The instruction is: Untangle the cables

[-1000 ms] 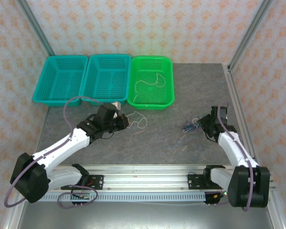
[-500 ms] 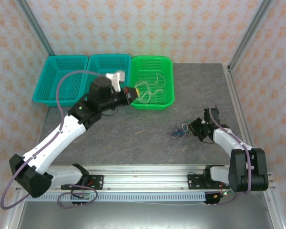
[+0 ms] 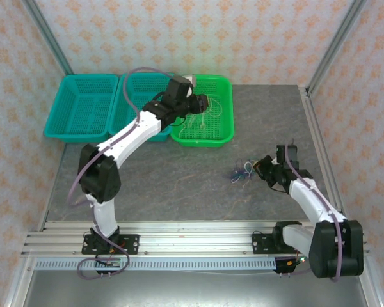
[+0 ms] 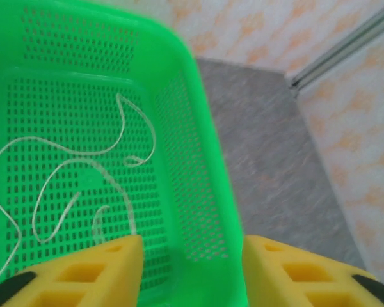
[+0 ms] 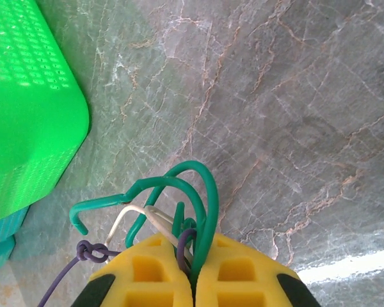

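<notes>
Thin whitish cables (image 3: 201, 118) lie loose on the floor of the green basket (image 3: 201, 142). My left gripper (image 3: 201, 102) hovers over that basket, open, with nothing between its yellow fingers. In the left wrist view the whitish cables (image 4: 123, 118) curl across the basket floor ahead of the left gripper (image 4: 192, 275). A small tangle of cables (image 3: 242, 173) rests on the grey table, and my right gripper (image 3: 262, 169) is shut on it. The right wrist view shows the right gripper (image 5: 193, 268) pinching green loops (image 5: 208, 192), a white strand and a purple strand with a knot (image 5: 89, 251).
Two teal baskets (image 3: 80, 105) (image 3: 144, 96) stand left of the green one along the table's far edge. The green basket's corner (image 5: 25, 96) sits left of the tangle. The grey table (image 3: 179, 185) ends at metal posts and patterned walls behind and to the right.
My left arm swung from the table's middle to the green basket with a whitish cable, then opened; the cable now lies in the basket. The right gripper dragged the tangle slightly left.
</notes>
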You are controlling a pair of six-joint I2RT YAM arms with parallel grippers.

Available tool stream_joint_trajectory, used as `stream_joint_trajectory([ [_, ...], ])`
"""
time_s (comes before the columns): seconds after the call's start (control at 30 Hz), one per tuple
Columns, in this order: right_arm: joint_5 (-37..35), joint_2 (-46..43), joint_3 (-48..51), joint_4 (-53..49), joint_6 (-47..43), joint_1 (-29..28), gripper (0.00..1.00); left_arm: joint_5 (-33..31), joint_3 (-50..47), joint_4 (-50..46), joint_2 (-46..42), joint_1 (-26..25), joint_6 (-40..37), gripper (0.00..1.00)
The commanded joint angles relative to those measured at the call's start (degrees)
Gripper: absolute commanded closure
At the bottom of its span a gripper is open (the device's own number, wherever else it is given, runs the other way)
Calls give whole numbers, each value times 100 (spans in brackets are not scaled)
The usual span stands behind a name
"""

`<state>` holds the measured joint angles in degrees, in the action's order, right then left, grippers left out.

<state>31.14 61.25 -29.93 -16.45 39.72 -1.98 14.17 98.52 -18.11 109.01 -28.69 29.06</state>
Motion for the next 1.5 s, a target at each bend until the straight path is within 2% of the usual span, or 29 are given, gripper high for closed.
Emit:
stream_joint_trajectory([
  [0.0,206,-113,-297,-351,-284,-115,100,482,-229,512,-386,50,30,33],
  [0.03,226,-105,-380,-452,-368,-195,100,538,-471,702,-577,42,94,27],
  [0.1,185,-67,-573,-614,-537,-417,100,586,-836,856,-996,39,126,22],
  [0.17,49,59,-820,-839,-737,-736,100,679,-1211,856,-1495,-10,286,22],
  [0.3,-282,498,-1388,-1335,-958,-1331,100,842,-1690,387,-2362,-296,65,18],
  [0.43,-996,991,-1989,-1853,-860,-1914,100,907,-2109,-201,-2851,-995,-68,10],
  [0.53,-1496,1184,-2329,-1968,-755,-2351,100,466,-2459,-398,-2987,-1625,56,8],
  [0.6,-1660,1280,-2460,-1933,-679,-2534,100,205,-2688,-360,-3028,-1887,126,13],
  [0.67,-1718,1365,-2542,-1890,-633,-2657,100,230,-2969,-70,-3005,-1995,365,22],
  [0.77,-1609,1504,-2612,-1864,-643,-2736,100,589,-3141,205,-2673,-1994,521,32],
  [0.9,-1510,1565,-2603,-1873,-621,-2782,100,1181,-3192,631,-2148,-1992,760,53],
  [0.97,-1501,1498,-2515,-1801,-568,-2782,100,1129,-3243,833,-2044,-1995,856,57],
  [1.07,-1523,1365,-2385,-1708,-480,-2782,100,587,-3128,510,-1897,-1991,744,63],
  [1.13,-1509,1287,-2312,-1607,-435,-2782,100,490,-3132,468,-1780,-1922,824,65],
  [1.3,-1462,1211,-2237,-1459,-345,-2782,100,1150,-3412,1315,-1622,-1731,1256,68],
  [1.47,-1395,1239,-2232,-1331,-221,-2782,100,1287,-3410,1430,-1494,-1711,1262,74],
])
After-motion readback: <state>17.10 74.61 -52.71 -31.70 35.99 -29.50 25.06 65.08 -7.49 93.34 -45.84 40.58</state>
